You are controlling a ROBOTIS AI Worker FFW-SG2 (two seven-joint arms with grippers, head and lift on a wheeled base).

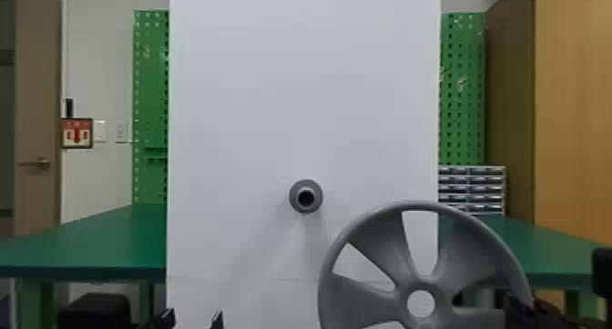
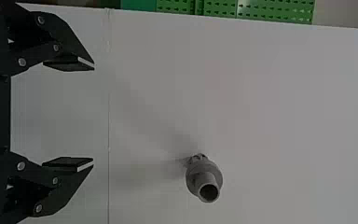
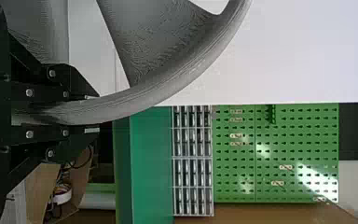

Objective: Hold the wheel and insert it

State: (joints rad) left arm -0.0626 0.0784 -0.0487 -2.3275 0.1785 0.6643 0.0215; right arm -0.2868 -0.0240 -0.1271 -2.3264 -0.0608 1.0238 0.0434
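Grasping wheel (image 1: 364, 300) by rim w/ R gripper (image 1: 523, 307), fingers (image 3: 77, 147) clenched on either side. Holding it upright, lower R of peg (image 1: 306, 196) & apart from same, w/ ctr hole facing cam. Holding L gripper (image 1: 193, 318) below & to L of peg, released, tips spread wide. Also showing: white panel (image 1: 255, 123) around peg, green tabletop (image 1: 100, 241) to L & R of peg, drawer unit (image 1: 471, 191) to R of peg.
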